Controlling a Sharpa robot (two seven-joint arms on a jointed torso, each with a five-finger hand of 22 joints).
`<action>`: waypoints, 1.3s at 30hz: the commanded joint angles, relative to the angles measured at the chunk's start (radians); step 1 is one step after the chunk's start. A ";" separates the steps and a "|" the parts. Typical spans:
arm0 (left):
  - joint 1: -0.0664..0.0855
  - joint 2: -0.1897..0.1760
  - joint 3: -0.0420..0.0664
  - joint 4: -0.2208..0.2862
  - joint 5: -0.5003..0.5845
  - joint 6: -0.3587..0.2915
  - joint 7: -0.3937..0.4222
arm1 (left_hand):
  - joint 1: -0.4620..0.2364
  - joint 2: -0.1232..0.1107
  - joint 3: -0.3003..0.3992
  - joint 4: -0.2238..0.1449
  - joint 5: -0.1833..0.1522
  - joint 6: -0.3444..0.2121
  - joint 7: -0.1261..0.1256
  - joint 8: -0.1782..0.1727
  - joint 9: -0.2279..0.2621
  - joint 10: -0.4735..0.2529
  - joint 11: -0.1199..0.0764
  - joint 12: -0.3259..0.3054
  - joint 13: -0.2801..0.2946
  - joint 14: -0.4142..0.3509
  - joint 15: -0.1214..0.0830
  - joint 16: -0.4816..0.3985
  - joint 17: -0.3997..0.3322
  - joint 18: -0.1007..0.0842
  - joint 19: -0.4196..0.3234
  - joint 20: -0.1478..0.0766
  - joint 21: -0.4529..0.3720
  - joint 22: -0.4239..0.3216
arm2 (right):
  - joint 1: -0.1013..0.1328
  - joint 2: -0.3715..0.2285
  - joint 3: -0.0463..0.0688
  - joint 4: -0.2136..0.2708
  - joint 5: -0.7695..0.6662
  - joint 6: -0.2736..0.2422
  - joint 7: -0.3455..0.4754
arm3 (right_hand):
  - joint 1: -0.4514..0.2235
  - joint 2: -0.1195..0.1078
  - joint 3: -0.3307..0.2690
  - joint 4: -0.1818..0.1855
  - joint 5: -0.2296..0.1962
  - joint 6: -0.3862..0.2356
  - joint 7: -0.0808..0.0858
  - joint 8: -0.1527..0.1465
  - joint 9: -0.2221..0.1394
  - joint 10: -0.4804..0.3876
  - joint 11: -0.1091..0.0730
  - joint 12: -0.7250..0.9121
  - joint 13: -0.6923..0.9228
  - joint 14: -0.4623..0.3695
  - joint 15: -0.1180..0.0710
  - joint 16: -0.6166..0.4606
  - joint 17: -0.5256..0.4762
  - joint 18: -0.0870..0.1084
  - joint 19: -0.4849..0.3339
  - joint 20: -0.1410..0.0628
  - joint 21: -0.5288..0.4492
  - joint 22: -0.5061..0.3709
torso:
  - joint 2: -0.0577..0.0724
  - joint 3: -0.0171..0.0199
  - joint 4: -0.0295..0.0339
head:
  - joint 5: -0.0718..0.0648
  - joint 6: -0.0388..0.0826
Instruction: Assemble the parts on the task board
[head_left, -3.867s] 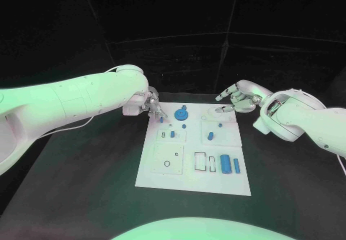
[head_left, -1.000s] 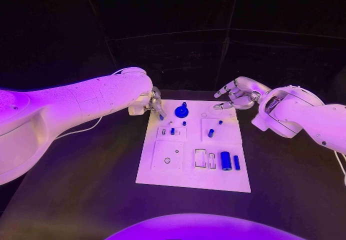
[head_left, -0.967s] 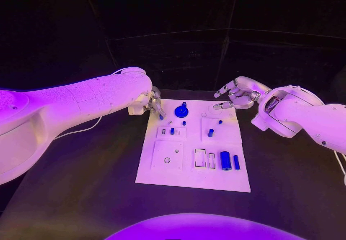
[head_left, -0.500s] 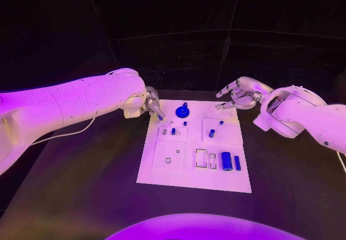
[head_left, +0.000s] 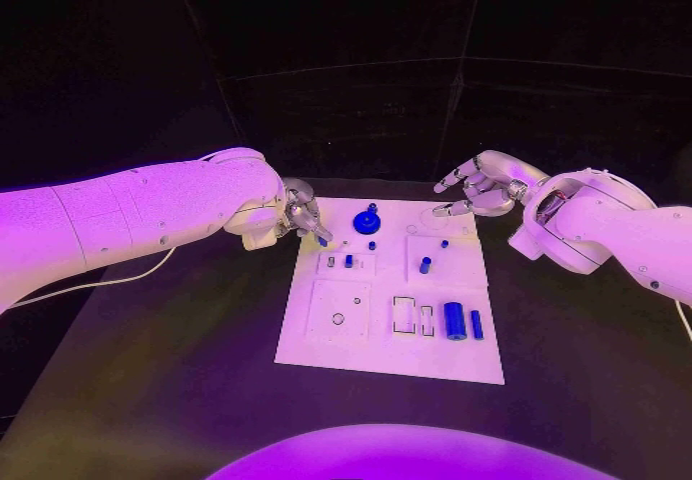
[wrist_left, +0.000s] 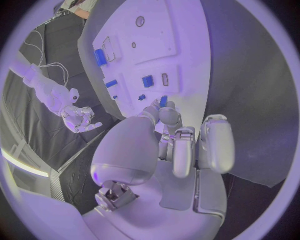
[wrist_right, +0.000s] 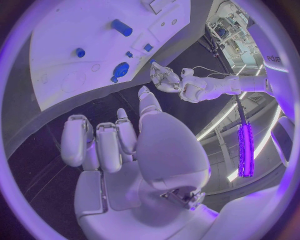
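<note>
Task board (head_left: 346, 340) lies between left robot hand (head_left: 302, 217) and right robot hand (head_left: 473, 187).

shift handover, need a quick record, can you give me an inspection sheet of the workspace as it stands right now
surface: black table, bare around the board.
job's things: white task board lies mid-table; round blue part at its far end, small blue parts mid-board, blue cylinder and blue bar near its right edge.
clutter: nothing seen.
hands: left hand at the board's far left corner, fingers curled, whether it holds anything cannot be told; right hand hangs over the far right corner, fingers apart, holding nothing.
cables: thin white cable under the left arm.
surroundings: dark backdrop behind the table.
</note>
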 joint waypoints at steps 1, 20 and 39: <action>-0.004 -0.007 -0.001 0.024 -0.023 -0.092 -0.002 | -0.005 -0.009 0.121 -0.112 0.003 0.003 -0.007 0.004 0.067 0.011 -0.006 -0.002 -0.003 0.103 -0.007 0.006 0.263 -0.006 0.004 -0.009 0.006 0.005 | 0.002 -0.001 0.001 0.001 -0.003 -0.003 0.006 | -0.001 0.010 -0.006 0.000 0.003 0.003 0.001 0.006 -0.001 -0.004 -0.003 -0.004 -0.002 0.043 -0.009 -0.006 -0.001 0.012 -0.008 -0.002 -0.006 -0.001 | 0.001 -0.0007 0.0028 | 0.000 -0.001; -0.042 -0.011 -0.010 0.083 -0.104 -0.127 -0.003 | -0.025 -0.028 0.168 -0.118 0.003 0.004 -0.008 0.006 0.076 0.018 -0.007 -0.006 -0.007 0.103 -0.008 0.006 0.263 -0.007 0.008 -0.010 0.011 0.012 | 0.002 -0.002 0.001 0.000 -0.003 -0.001 0.005 | -0.002 0.010 -0.008 0.001 0.002 0.004 0.001 0.007 -0.001 -0.005 -0.003 -0.004 -0.002 0.043 -0.010 -0.007 -0.002 0.012 -0.008 -0.002 -0.007 -0.002 | 0.002 0.0002 -0.0012 | 0.008 -0.003; -0.048 -0.002 -0.022 0.082 -0.120 -0.055 -0.013 | -0.028 -0.031 0.177 -0.119 0.003 0.003 -0.008 0.006 0.078 0.018 -0.007 -0.007 -0.008 0.103 -0.009 0.006 0.263 -0.007 0.008 -0.010 0.009 0.011 | 0.002 -0.002 0.001 0.000 -0.003 0.000 0.004 | -0.001 0.011 -0.008 0.001 0.002 0.004 0.001 0.007 -0.001 -0.004 -0.003 -0.004 -0.002 0.043 -0.010 -0.007 -0.002 0.012 -0.008 -0.002 -0.007 -0.002 | 0.002 -0.0006 -0.0009 | 0.008 -0.007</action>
